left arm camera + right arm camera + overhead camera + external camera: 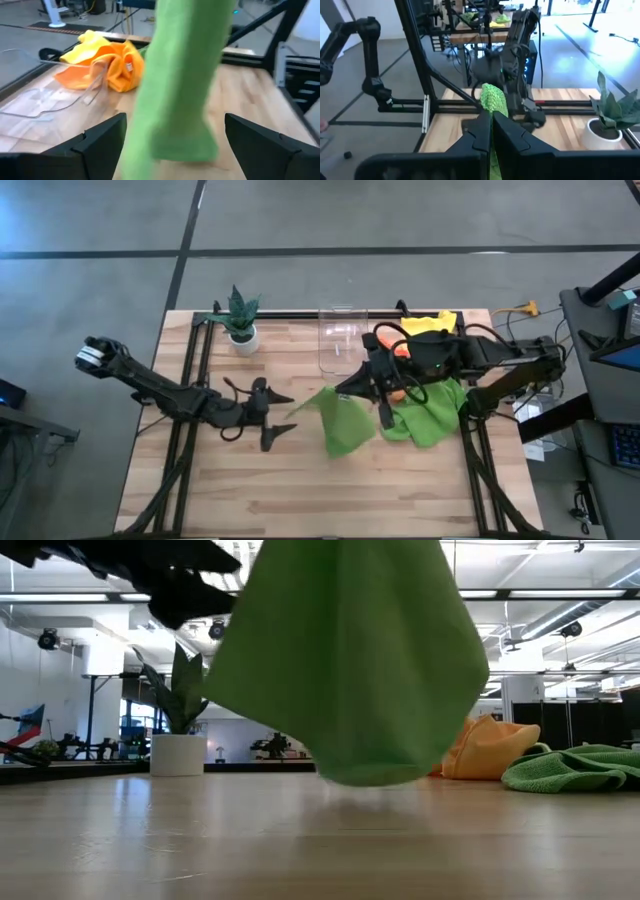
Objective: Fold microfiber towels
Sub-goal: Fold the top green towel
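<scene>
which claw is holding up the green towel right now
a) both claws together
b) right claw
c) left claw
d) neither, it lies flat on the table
b) the right claw is shut on a corner of the lime green towel, which hangs lifted above the table, while the left claw stands open beside it, not touching the cloth.
</scene>
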{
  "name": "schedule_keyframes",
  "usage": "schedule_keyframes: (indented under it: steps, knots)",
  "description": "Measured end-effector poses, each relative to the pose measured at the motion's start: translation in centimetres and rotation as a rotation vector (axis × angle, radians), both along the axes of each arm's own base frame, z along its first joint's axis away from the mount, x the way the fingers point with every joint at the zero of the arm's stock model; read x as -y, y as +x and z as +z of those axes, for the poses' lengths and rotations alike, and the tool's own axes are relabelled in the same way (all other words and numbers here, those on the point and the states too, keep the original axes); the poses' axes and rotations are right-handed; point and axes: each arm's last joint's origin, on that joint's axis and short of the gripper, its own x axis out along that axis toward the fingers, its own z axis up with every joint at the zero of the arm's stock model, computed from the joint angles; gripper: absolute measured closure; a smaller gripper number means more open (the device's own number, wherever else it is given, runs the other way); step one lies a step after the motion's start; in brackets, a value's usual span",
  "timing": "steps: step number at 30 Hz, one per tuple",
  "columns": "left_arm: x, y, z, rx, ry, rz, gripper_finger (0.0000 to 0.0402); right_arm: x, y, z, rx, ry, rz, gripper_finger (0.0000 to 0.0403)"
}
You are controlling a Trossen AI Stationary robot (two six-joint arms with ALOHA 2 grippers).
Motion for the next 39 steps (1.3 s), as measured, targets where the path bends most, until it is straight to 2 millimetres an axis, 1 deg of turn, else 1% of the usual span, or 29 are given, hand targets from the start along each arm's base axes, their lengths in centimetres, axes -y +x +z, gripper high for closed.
schedule_keyframes:
  steps: [4,6,12,14,16,21,24,29,34,39]
  knots:
    - [-0.4,0.6,-0.7,-0.031,0.004,0.018,0.0081,0.1,-0.2,0.8,0.022,0.014,-0.002,0.0394]
    - [-0.4,1.0,-1.3,-0.061,0.001,-0.013,0.0081,0.1,-0.3,1.1,0.031,0.017,-0.003,0.0394]
    - [0.0,1.8,-2.8,-0.118,-0.117,-0.03,0.0084,0.1,-0.5,1.5,0.038,0.017,-0.007,0.0394]
    - [0.1,2.0,-3.1,-0.128,-0.122,-0.026,0.0095,0.1,-0.5,1.5,0.036,0.016,-0.009,0.0394]
    - [0.1,2.2,-3.3,-0.136,-0.121,-0.024,0.0115,0.1,-0.5,1.5,0.032,0.015,-0.01,0.0394]
    - [0.4,2.8,-3.3,-0.128,-0.147,-0.039,0.0177,0.2,-0.5,1.5,0.03,0.015,-0.012,0.0394]
    - [0.6,3.0,-3.2,-0.096,-0.168,-0.065,0.02,0.3,-0.5,1.4,0.026,0.01,-0.028,0.0394]
    - [0.8,3.1,-2.7,-0.074,-0.212,-0.166,0.0208,0.8,-0.5,1.0,-0.018,-0.01,-0.083,0.0394]
    - [0.7,3.1,-2.5,-0.061,-0.261,-0.147,0.0208,1.4,-0.5,0.9,-0.02,0.014,-0.174,0.0394]
    - [0.6,3.1,-2.5,-0.052,-0.261,-0.105,0.0208,1.6,-0.5,1.0,-0.011,0.012,-0.267,0.0394]
